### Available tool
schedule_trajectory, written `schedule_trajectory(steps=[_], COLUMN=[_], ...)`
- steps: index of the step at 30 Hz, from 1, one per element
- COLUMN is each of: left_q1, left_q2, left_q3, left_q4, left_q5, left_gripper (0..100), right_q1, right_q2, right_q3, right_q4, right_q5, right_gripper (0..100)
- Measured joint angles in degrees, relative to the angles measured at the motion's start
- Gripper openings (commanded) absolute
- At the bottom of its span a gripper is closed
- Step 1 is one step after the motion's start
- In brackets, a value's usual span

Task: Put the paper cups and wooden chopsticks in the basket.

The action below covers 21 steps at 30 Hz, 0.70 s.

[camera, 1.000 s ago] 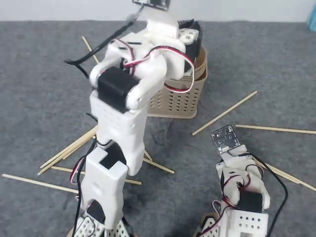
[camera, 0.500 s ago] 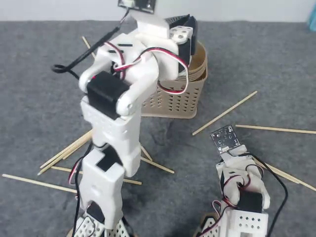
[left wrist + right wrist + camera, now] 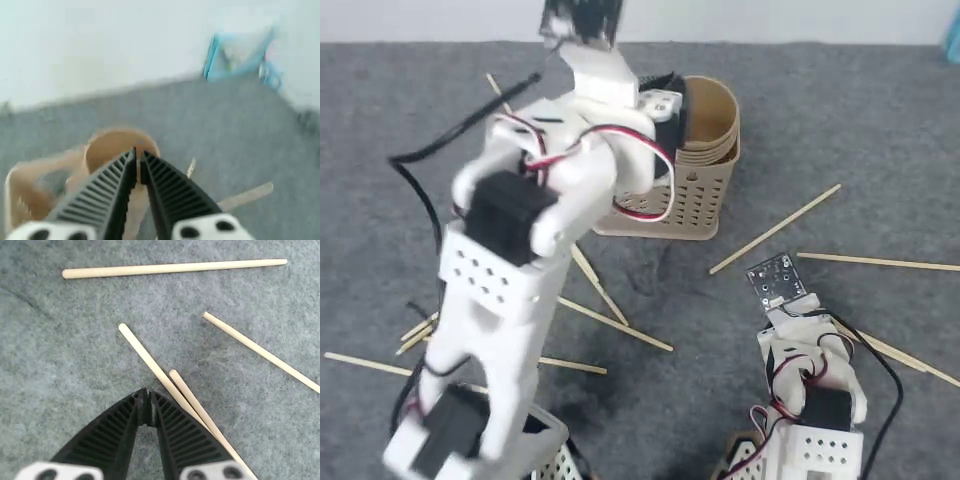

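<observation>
A stack of paper cups (image 3: 712, 118) stands inside the beige basket (image 3: 692, 205). Beside the cups, over the basket, my left gripper (image 3: 672, 100) hangs shut. In its wrist view the shut tips (image 3: 138, 152) sit in front of the cups' mouth (image 3: 120, 144); nothing held is clear. My right gripper (image 3: 146, 394) is shut low over the carpet, its tips next to a pair of wooden chopsticks (image 3: 165, 376). Other chopsticks lie on the carpet: one right of the basket (image 3: 775, 230), one farther right (image 3: 880, 262), some by the left arm (image 3: 615, 325).
Grey carpet covers the table. The right arm (image 3: 810, 385) rests at the front right, with chopsticks (image 3: 905, 355) beside it. More chopsticks lie at the front left (image 3: 380, 368) and behind the left arm (image 3: 498, 92). A blue object (image 3: 240, 50) stands by the far wall.
The left arm has swung to the front and left, carrying its gripper from above the cups to just left of them and uncovering chopsticks on the carpet. The right arm has not moved.
</observation>
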Motion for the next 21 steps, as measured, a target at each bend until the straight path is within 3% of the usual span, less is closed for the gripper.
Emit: schedule_trajectory(steps=[8,21], left_q1=[0.18,0.18], left_q2=[-14.15,-12.22], left_q3=[46.33,63.03], left_q4=[-44.66,-59.16], left_q5=[4.04,3.69], left_gripper=[1,1], right_q1=[0.00,0.00], right_q2=[0.00,0.00], right_q3=[0.00,0.00], right_q4=[0.00,0.00], right_q5=[0.00,0.00], right_gripper=[0.8,0.8])
